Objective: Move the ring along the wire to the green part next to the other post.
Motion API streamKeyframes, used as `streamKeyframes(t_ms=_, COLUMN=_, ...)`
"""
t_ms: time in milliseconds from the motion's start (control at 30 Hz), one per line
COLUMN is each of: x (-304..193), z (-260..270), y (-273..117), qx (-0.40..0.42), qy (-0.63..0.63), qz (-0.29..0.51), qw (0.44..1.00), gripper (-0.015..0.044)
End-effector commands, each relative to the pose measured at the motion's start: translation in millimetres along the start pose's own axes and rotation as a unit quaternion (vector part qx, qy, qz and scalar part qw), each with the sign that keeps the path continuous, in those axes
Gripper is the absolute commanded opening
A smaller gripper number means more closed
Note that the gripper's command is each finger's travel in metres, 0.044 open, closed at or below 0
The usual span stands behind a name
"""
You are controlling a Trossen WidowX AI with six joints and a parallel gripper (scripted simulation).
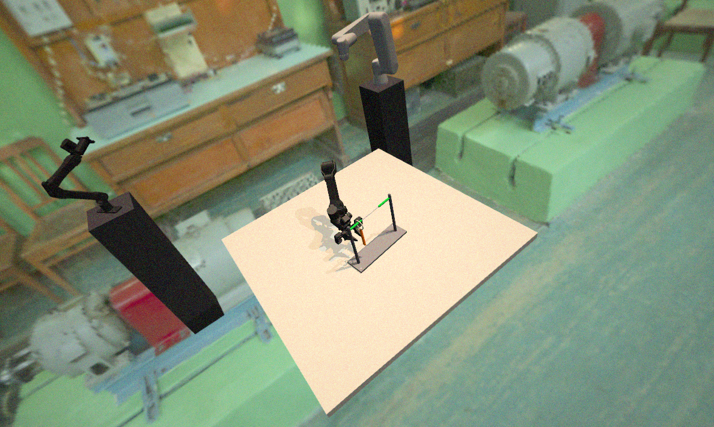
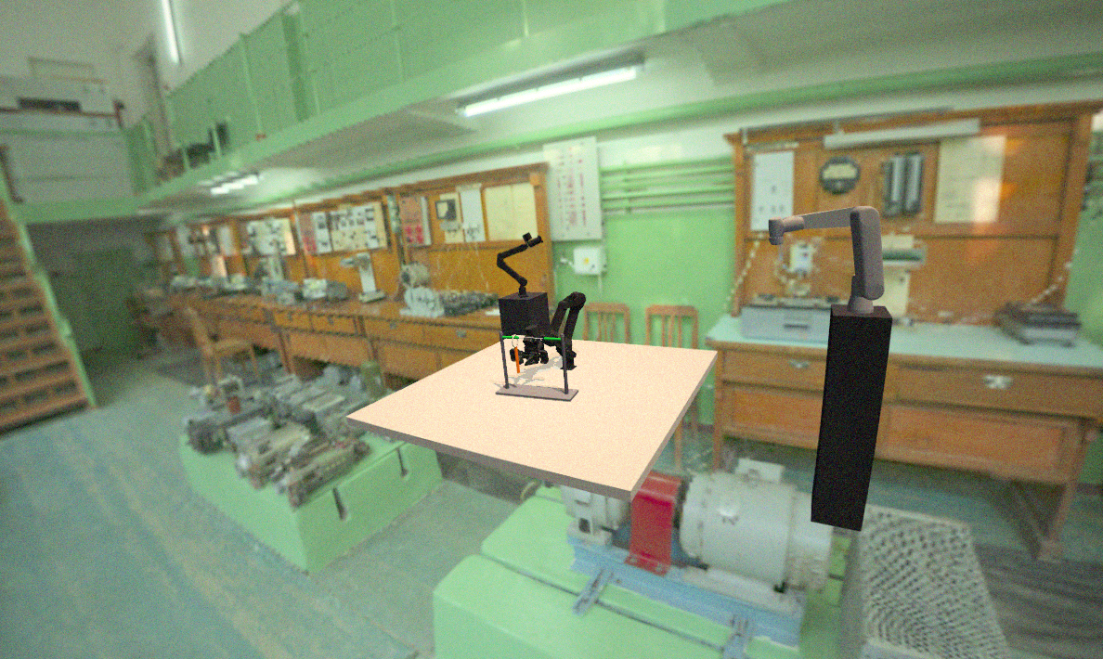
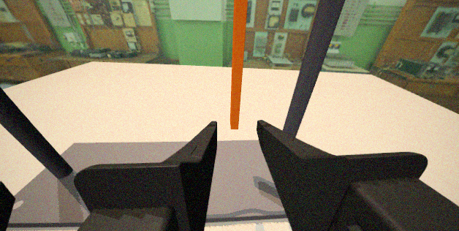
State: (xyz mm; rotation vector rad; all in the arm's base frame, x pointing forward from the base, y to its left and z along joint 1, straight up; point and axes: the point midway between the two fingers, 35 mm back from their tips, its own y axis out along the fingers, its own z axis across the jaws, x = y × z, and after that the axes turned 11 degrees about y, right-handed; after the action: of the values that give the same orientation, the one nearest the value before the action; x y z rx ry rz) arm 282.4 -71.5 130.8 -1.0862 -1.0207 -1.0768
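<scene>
The ring [image 1: 359, 225] [image 2: 515, 342] hangs on the green part next to the near post [image 1: 354, 250] in the top view, which is the left post [image 2: 503, 362] in the exterior view. Its orange handle [image 1: 363, 236] [image 2: 517, 361] [image 3: 239, 45] points down. My gripper [image 1: 357, 237] [image 2: 527, 357] [image 3: 237, 125] is partly open and empty, low behind the wire. In the wrist view the handle stands ahead of the fingertips, its lower end in line with the gap. The other green part [image 1: 384, 202] [image 2: 552, 338] is by the other post [image 1: 392, 215] [image 2: 565, 366]. The ring's upper part is outside the wrist view.
The thin grey wire [image 1: 370, 213] runs between the green parts, above the grey base [image 1: 381, 246] [image 2: 535, 393] [image 3: 128, 151]. In the wrist view one post [image 3: 314, 56] rises right of the handle, another [image 3: 33, 137] at left. Two other arms stand on black pedestals off the table.
</scene>
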Motion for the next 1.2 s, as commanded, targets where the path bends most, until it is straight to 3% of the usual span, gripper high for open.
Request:
streamKeyframes(t_ms=0, x=0.8, z=-1.7, y=7.0, qx=-0.002, qy=0.004, qz=0.001, qw=1.0, gripper=0.016)
streamKeyframes(t_ms=1167, x=-0.2, z=-1.2, y=60.7, qx=-0.002, qy=0.004, qz=-0.002, qw=1.0, gripper=0.016)
